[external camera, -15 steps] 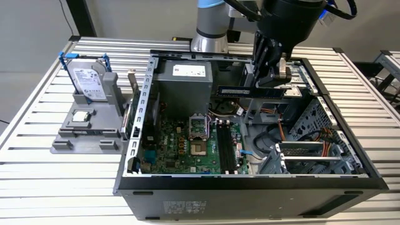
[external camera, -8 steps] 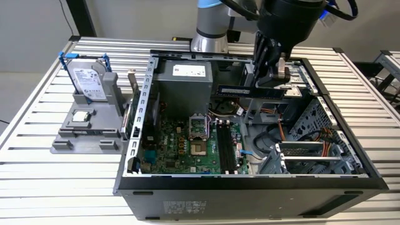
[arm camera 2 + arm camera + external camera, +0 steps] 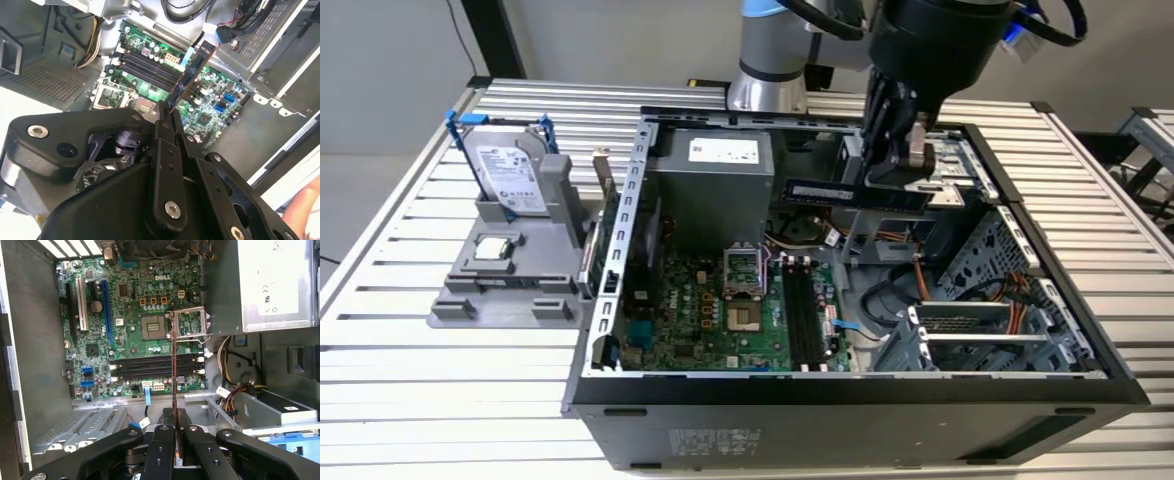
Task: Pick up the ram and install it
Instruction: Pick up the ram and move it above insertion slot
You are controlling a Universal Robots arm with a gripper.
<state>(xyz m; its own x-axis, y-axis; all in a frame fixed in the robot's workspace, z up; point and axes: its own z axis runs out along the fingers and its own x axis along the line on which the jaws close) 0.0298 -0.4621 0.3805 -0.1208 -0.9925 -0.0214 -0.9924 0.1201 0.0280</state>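
My gripper is shut on the ram, a long dark strip held level above the open computer case. It hangs over the case's rear middle, beside the power supply. In the second wrist view the ram juts out from between my fingertips over the motherboard. The first wrist view shows the ram edge-on as a thin line, crossing the black memory slots at right angles. The slots lie well below the ram, and nothing sits in them.
A grey stand at the exterior view's left carries a silver hard drive and a small square processor chip. Inside the case are the power supply, an open processor socket, loose cables and a drive cage.
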